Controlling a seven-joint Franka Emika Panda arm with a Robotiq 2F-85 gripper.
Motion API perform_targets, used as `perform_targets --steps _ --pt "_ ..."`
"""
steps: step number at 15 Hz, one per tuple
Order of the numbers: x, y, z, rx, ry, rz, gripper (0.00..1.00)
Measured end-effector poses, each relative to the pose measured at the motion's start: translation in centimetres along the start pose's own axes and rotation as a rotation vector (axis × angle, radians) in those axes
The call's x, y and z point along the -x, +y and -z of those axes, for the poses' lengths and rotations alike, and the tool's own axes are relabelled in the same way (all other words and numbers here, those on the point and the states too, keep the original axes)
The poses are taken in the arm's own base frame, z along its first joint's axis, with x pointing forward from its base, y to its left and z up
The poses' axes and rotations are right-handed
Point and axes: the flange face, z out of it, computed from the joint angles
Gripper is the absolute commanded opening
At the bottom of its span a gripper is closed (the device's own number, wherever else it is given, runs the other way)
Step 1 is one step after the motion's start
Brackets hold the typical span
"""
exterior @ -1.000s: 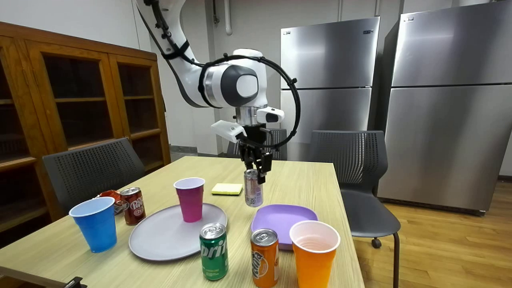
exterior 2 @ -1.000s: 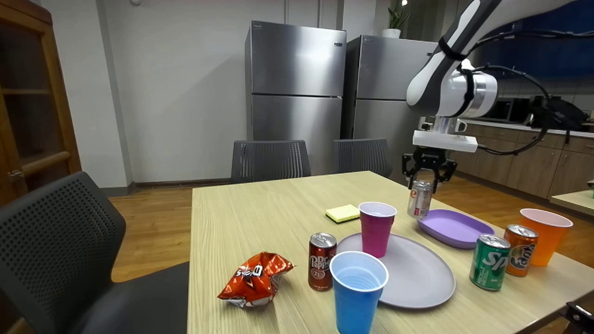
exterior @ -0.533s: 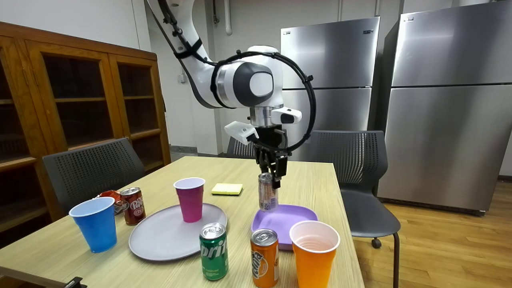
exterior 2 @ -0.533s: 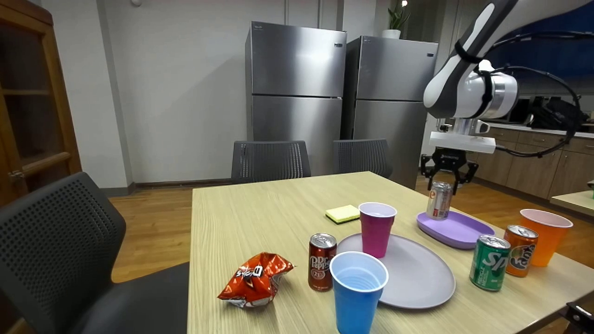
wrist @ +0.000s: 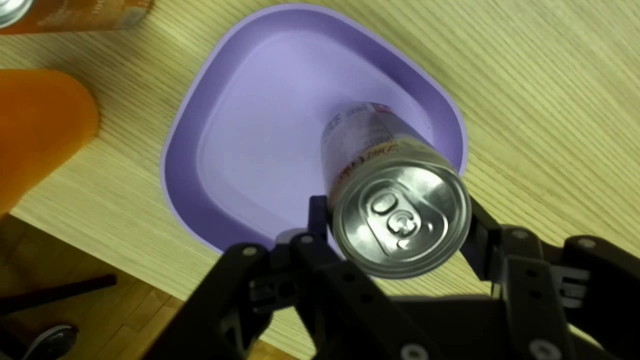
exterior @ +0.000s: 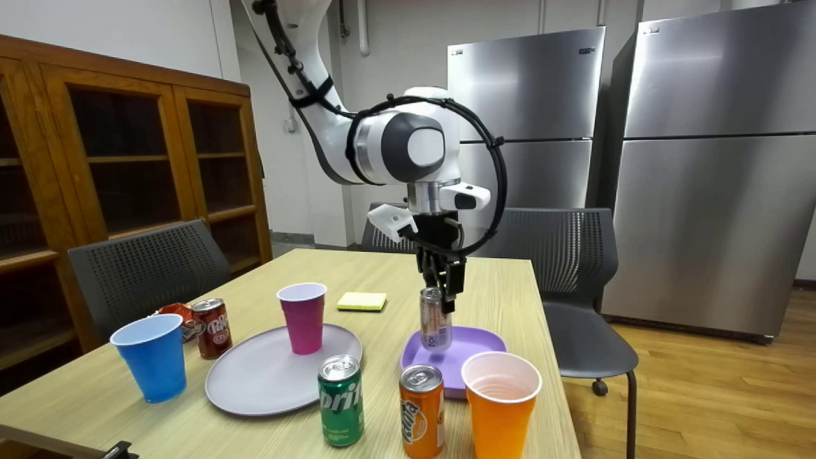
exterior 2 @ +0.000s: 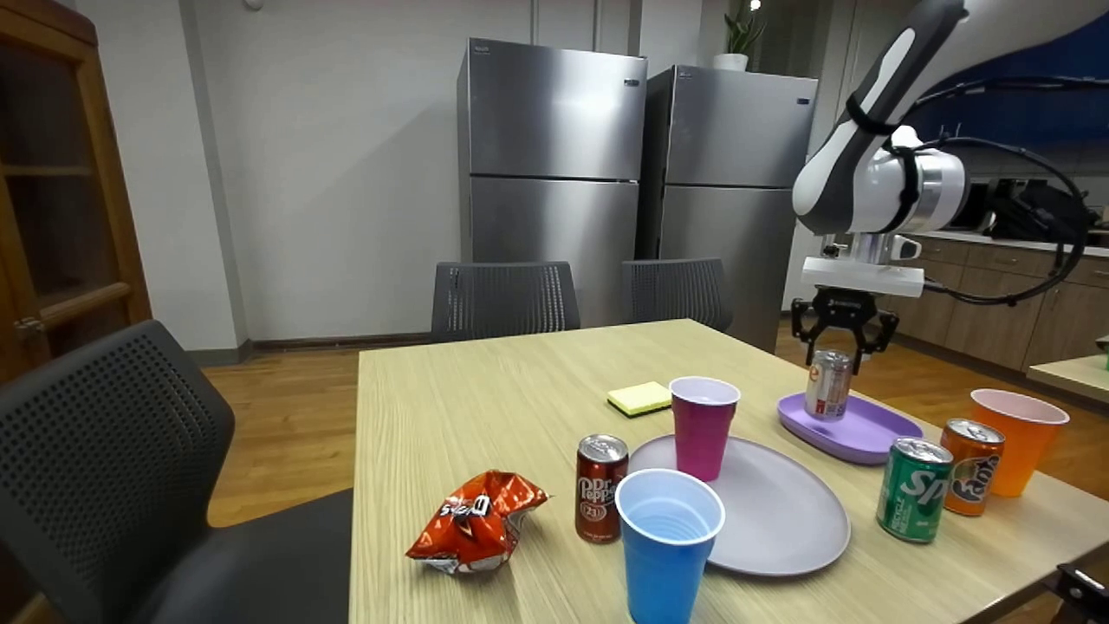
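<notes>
Gripping a silver can (exterior 2: pixel 827 394), the claw (exterior 2: pixel 833 364) stands directly above its near-vertical axis in an exterior view; a maroon can (exterior 2: pixel 600 507) reads "Dr Pepper". In an exterior view, the silver can overlies a purple plate (exterior: pixel 477 347) near the counter's (exterior: pixel 507 299) right edge. Wrist view: "Diet Coke" partly legible; plate contact unclear.

The arm (exterior: pixel 331 135) slopes down over the counter (exterior: pixel 491 293) and turns at the wrist (exterior: pixel 411 148), so the end effector (exterior 2: pixel 833 362) points almost straight down. It hangs raised above the counter, close to the right-hand edge in both exterior views. Its jaws are closed partway, gripping, the fingers (wrist: pixel 318 215) parted. A black cable (exterior: pixel 502 173) loops beside the wrist.
</notes>
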Motion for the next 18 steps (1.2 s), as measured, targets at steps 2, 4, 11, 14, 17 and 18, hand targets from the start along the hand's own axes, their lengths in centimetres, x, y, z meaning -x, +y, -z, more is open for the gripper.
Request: perform_targets --steps 2,4,11,14,17,18 --pt "-0.5 -0.3 -0.6 0.006 0.002 -0.007 0.38" --pt "-1.1 -0.8 -1.0 0.011 0.007 -0.010 0.38" --pt "-3.0 -2.4 -2.7 0.036 -0.003 0.001 0.38" --pt "-3.5 -2.9 -2.8 0.041 -0.009 0.005 0.96" --pt "-4.0 -3.2 -2.4 0.040 -0.009 0.006 1.00" --pt "-4.1 -3.3 -2.2 0.039 -0.007 0.006 1.00"
